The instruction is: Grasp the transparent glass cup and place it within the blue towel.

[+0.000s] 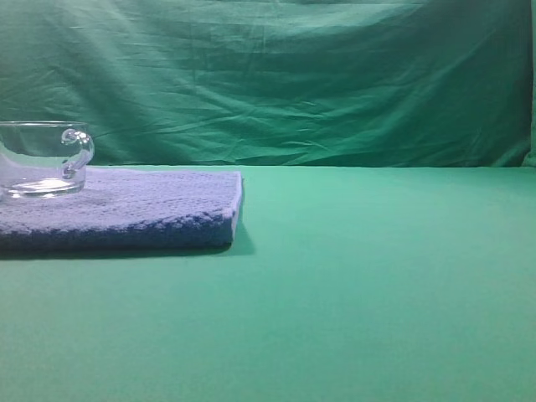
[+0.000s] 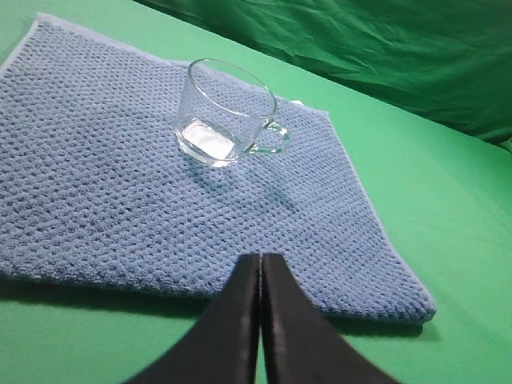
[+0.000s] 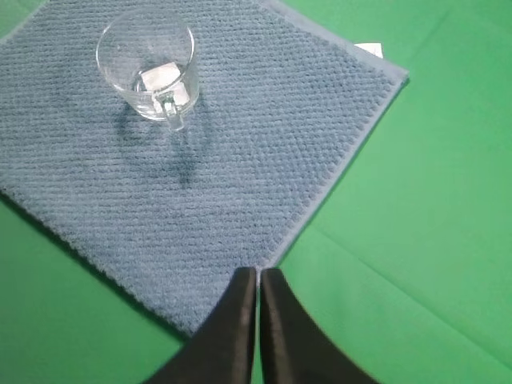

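Pincer tips of the left pincer (image 2: pixel 261 276) sit nearest in its wrist view, clenched on nothing, just above the near edge of the blue towel (image 2: pixel 120 184). The right pincer (image 3: pixel 258 288) is likewise clenched and empty over a towel corner. Farther in, the transparent glass cup (image 2: pixel 228 116) stands upright on the towel, away from its edges, on the green surface (image 1: pixel 377 293). Risk seems low; a sweeping arm could clip the cup and topple it.
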Robot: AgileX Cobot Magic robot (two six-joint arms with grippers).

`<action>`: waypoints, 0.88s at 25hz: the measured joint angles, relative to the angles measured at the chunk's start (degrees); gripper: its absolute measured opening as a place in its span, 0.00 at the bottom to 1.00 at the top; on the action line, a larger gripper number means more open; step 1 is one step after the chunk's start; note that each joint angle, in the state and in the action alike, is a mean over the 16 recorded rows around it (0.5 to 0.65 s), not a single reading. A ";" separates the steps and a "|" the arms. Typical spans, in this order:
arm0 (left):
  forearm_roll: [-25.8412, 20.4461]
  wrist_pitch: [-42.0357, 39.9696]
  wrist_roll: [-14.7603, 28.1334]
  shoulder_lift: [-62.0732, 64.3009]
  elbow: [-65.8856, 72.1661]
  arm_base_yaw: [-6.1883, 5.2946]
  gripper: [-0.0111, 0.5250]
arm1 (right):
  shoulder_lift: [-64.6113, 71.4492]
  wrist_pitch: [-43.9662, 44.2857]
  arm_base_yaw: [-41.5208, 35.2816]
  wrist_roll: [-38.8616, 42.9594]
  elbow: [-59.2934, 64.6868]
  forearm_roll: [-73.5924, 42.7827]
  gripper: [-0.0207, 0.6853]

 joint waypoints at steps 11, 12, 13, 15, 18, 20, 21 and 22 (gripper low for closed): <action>0.00 0.00 0.00 0.00 0.00 0.00 0.02 | -24.01 -2.40 -0.03 0.07 20.77 0.72 0.03; 0.00 0.00 0.00 0.00 0.00 0.00 0.02 | -25.34 -1.88 -0.03 0.07 21.50 0.64 0.03; 0.00 0.00 0.00 0.00 0.00 0.00 0.02 | -26.52 -1.28 -0.04 0.08 22.09 0.49 0.03; 0.00 0.00 0.00 0.00 0.00 0.00 0.02 | -28.45 -0.01 -0.04 0.22 22.84 -0.02 0.03; 0.00 0.00 0.00 0.00 0.00 0.00 0.02 | -30.46 1.67 -0.08 0.83 23.22 -1.41 0.03; 0.00 0.00 0.00 0.00 0.00 0.00 0.02 | -31.49 2.12 -0.39 1.38 23.26 -2.58 0.03; 0.00 0.00 0.00 0.00 0.00 0.00 0.02 | -31.97 2.16 -0.70 1.67 23.26 -3.20 0.03; 0.00 0.00 0.00 0.00 0.00 0.00 0.02 | -32.46 2.10 -1.16 1.96 23.26 -3.82 0.03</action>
